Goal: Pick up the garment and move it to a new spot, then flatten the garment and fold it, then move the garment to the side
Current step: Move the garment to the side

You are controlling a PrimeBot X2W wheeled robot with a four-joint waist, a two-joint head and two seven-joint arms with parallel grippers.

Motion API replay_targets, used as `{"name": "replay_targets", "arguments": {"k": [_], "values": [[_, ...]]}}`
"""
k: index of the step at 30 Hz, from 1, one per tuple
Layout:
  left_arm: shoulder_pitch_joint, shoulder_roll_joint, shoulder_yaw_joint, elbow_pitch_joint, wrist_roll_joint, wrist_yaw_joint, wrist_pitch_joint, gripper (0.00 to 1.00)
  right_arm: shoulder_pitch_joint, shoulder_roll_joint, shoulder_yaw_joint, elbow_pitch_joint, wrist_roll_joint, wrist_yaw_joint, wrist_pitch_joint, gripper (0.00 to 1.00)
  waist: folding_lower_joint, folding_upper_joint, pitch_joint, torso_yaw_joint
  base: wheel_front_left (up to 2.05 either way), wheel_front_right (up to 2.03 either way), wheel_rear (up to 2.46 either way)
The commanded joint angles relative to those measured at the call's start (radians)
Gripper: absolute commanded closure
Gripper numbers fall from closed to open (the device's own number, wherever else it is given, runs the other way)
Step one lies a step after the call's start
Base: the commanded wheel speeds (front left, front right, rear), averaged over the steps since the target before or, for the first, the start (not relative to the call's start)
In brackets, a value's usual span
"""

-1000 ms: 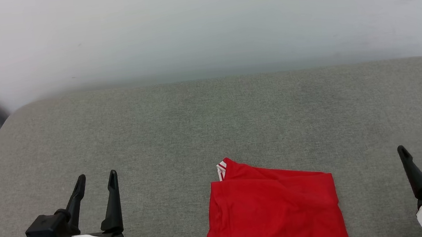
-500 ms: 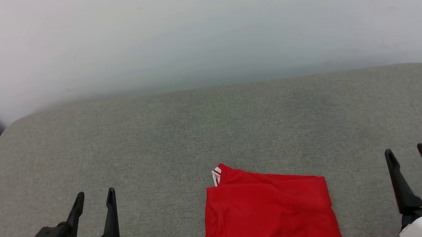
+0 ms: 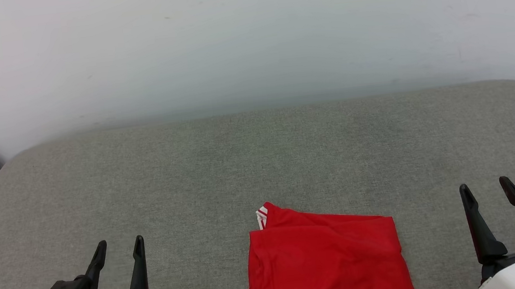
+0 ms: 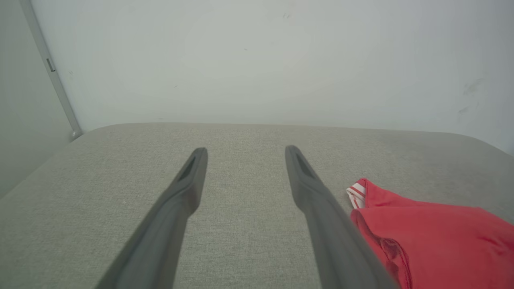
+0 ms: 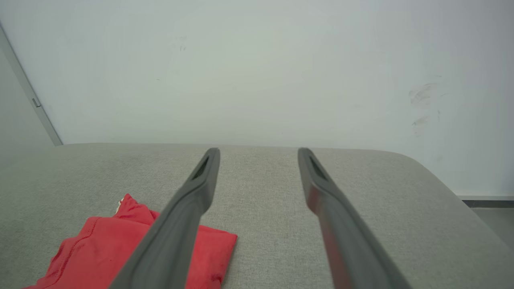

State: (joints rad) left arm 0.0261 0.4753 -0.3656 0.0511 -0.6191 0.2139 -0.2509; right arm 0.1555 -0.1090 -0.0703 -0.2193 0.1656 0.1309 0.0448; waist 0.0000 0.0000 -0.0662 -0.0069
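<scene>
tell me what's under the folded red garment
The garment lies on the grey padded surface. Striped trim pokes out at its far left corner. The top red layer covers the folded layers beneath, so nothing else there can be seen.

The garment (image 3: 327, 264) lies on the cushion (image 3: 193, 170) between left tool (image 3: 120, 242) and right tool (image 3: 484, 185), wall (image 3: 247, 45) seemingly behind.

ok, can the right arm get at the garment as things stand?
Probably yes. The right gripper stands open beside the folded garment, with only bare grey cushion between them. The cloth lies flat, so pinching an edge looks easiest.
</scene>
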Motion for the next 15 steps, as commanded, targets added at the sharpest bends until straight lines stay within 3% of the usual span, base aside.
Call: {"name": "replay_targets", "arguments": {"k": [1, 8, 15], "values": [[-0.011, -0.002, 0.004, 0.0, -0.001, 0.005, -0.007, 0.0, 0.011, 0.007, 0.002, -0.007, 0.0, 0.0, 0.005, 0.0, 0.0, 0.0, 0.002, 0.001, 0.0, 0.0, 0.0], [-0.026, -0.008, 0.019, -0.004, -0.004, 0.01, -0.008, 0.0, 0.015, 0.019, -0.03, -0.023, 0.023, 0.0, 0.031, 0.0, 0.0, 0.0, 0.016, 0.013, 0.0, 0.0, 0.0], [-0.042, -0.035, 0.048, -0.016, 0.014, 0.012, -0.013, 0.0, -0.006, -0.015, -0.175, 0.012, 0.167, 0.0, 0.139, 0.0, 0.0, 0.0, 0.031, 0.047, 0.0, 0.0, 0.0]]}}
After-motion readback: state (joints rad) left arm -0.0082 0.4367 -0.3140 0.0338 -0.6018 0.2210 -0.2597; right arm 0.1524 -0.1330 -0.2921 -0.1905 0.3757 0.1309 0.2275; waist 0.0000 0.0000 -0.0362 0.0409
